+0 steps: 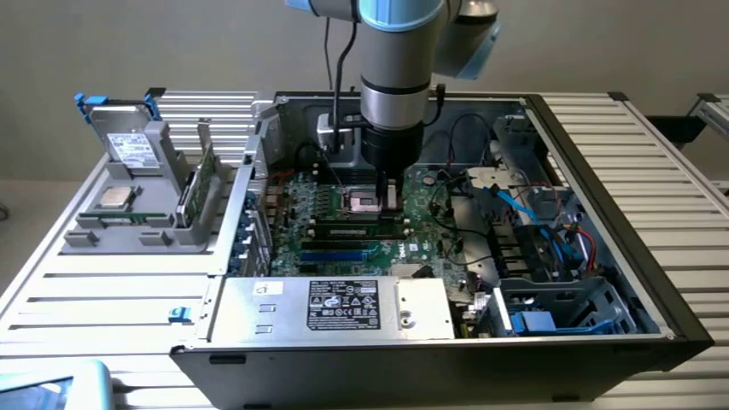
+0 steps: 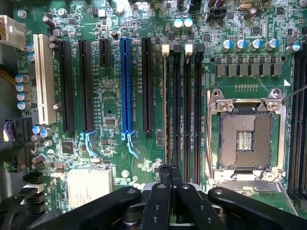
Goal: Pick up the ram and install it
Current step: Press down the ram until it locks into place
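The ram point(image 2: 165, 105) stands on edge in the first of the black memory slots point(image 2: 186, 110), beside the empty processor socket point(image 2: 245, 140); I see it as a thin pale line along the slot. My gripper point(image 2: 170, 171) is shut, its black fingertips point(image 2: 175, 173) pressed together right over the near end of the ram. Whether they touch it I cannot tell. In the exterior view the gripper point(image 1: 391, 203) hangs straight down inside the open computer case, over the motherboard point(image 1: 341, 248) next to the socket point(image 1: 367, 203).
Long black and blue expansion slots point(image 2: 125, 86) lie beside the memory slots. A grey power supply point(image 1: 330, 307) fills the case front, and cables and drive bays point(image 1: 535, 231) crowd the exterior view's right. A grey fixture point(image 1: 108, 235) outside holds a green card point(image 1: 196, 192) and a processor chip point(image 1: 114, 198).
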You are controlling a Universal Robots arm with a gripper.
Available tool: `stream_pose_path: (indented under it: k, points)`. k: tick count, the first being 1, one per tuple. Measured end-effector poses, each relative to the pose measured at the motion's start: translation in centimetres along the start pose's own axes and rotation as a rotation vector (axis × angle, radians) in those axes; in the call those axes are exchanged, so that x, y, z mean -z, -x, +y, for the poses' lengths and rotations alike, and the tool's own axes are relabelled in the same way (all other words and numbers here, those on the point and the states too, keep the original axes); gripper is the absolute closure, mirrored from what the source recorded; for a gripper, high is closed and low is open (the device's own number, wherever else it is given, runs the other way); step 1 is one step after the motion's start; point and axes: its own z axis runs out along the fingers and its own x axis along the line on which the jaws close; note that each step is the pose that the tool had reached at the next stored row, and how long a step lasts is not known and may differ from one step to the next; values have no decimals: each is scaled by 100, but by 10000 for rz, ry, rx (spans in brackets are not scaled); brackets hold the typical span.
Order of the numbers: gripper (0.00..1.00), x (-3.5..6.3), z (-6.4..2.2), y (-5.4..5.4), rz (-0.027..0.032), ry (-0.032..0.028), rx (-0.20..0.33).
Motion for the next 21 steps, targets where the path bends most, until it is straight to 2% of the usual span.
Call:
stream_pose_path:
  k: [3,6,17,21]
  points:
    - [89,11,1,1,-15,0,-8]
    - [89,81,42,-8,-16,22,-6]
    - [89,100,494,-25,-24,12,-8]
    - [89,94,565,-26,-26,-13,-9]
